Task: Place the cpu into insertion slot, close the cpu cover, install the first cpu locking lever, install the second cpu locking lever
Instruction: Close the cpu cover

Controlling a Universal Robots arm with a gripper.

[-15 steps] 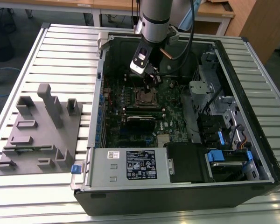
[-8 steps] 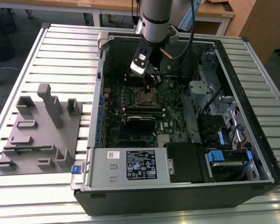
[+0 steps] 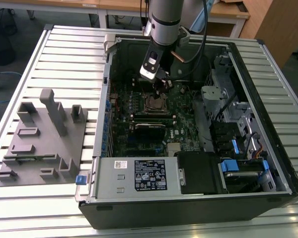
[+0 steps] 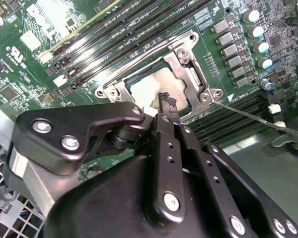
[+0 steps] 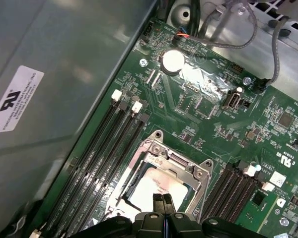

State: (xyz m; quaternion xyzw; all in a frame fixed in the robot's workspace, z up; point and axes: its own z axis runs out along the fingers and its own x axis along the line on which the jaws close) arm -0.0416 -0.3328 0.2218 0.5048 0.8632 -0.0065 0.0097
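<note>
Gripper [image 5: 163, 201]: closed, empty, tips just above cpu [image 5: 150, 191]
Cover [image 5: 181, 166]: lies flat on the board, framing cpu
Lever [image 4: 248, 115]: thin rod sticking out beside cover

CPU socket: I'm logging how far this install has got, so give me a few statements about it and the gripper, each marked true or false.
1. The cpu sits in the socket. True.
2. The cpu cover stands upright, swung open. False: it lies flat, framing the cpu through its square window.
3. The gripper carries the cpu. False: it is closed with nothing between its tips.
4. In both wrist views the gripper's tip is over the socket. True.
5. The grey fixture is inside the computer case. False: it rests on the table, on the exterior view's left of the case.
</note>
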